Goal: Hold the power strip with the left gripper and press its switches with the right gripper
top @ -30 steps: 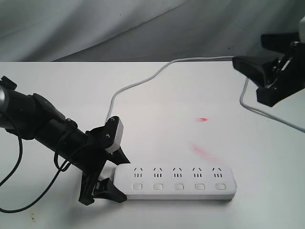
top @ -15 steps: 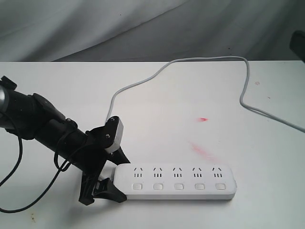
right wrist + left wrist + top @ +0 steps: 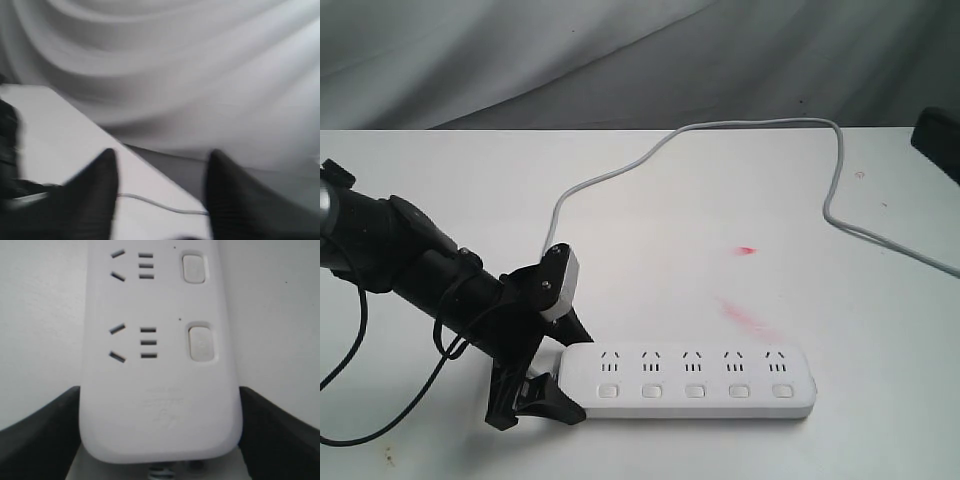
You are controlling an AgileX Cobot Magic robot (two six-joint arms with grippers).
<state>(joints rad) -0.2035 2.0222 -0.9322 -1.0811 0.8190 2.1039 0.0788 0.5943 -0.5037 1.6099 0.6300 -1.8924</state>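
One end of the long white rounded plastic power strip (image 3: 690, 380) pinched by the left gripper (image 3: 567, 372)

Five socket sets are shown along the strip's top. Five small square white push-button switches (image 3: 695, 391) are lined up in a row on the camera's side of them, one to each set. The strip is laid flat on the white bench (image 3: 470, 190), low in the exterior view, with its length running across that view. Its left end is gripped by the black two-fingered left gripper. One of the fingers is pressed against the far long side and the other against the near long side, so the strip's body is clamped between them. In the left wrist view the strip (image 3: 160, 405) is touched by black fingers (image 3: 40, 435) on either side, and two switches (image 3: 201, 343) are seen untouched beside their sockets. A thin grey-white cord (image 3: 620, 172) is led from the gripped end over the bench, bent in a wide loop towards the back and carried off at the right edge. Two red marks (image 3: 747, 250) are seen on the bench beyond the strip.

The black two-fingered right gripper (image 3: 160, 200) is held in the air, well apart from the strip. Its fingers (image 3: 95, 200) are spread with nothing between them, and grey draped cloth (image 3: 175, 60) is seen past them. At the right edge of the exterior view only a black shape (image 3: 938, 140) is shown, cut off by the frame; which part of the right arm it is cannot be told
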